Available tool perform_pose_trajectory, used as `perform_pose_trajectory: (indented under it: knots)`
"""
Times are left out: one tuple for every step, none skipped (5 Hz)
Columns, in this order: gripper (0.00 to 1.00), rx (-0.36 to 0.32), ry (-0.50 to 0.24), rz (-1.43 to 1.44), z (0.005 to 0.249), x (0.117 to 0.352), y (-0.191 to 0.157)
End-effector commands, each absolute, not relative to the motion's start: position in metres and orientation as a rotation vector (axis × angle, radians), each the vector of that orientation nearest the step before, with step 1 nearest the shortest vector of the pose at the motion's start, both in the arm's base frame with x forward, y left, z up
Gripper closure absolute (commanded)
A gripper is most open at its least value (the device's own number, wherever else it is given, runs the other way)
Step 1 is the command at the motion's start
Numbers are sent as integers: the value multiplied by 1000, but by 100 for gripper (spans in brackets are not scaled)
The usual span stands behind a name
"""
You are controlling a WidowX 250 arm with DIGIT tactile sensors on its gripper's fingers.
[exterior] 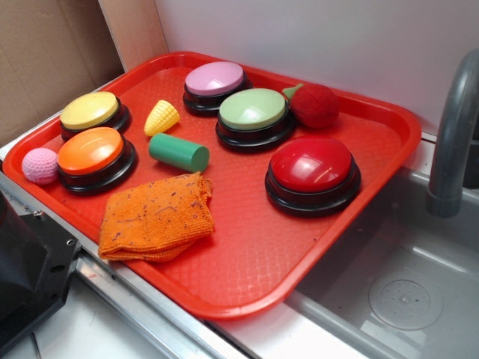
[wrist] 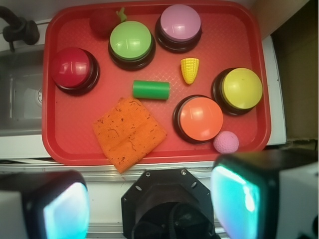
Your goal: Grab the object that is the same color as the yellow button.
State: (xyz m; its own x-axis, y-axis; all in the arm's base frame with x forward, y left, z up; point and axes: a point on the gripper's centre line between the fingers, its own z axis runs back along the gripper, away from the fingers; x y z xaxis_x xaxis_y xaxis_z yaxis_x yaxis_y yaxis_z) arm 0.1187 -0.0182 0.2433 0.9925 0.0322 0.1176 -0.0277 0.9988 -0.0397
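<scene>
The object, a small yellow toy corn [exterior: 162,117] [wrist: 190,70], lies on the red tray [exterior: 254,247] [wrist: 75,139] between the yellow button [exterior: 91,111] [wrist: 241,88] and the purple button [exterior: 215,78]. In the wrist view my gripper [wrist: 152,201] hangs high above the tray's near edge, well back from the corn. It is open, with both fingers spread wide at the bottom corners and nothing between them. In the exterior view the gripper is out of frame.
Also on the tray are an orange button [wrist: 200,118], green button [wrist: 130,41], red button [wrist: 72,67], green cylinder [wrist: 151,89], orange cloth [wrist: 128,132], pink ball [wrist: 226,142] and a red knitted fruit [exterior: 313,105]. A sink [exterior: 404,292] with faucet [exterior: 453,134] adjoins.
</scene>
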Motion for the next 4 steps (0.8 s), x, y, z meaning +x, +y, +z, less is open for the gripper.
perform_pose_trajectory:
  knots:
    - [0,-38,-119,30,243,119,-18]
    - [0,-11,-126,-70,230,136,-3]
    - [0,-3,-135,-79,211,162,15]
    - [0,11,-142,-87,184,189,40]
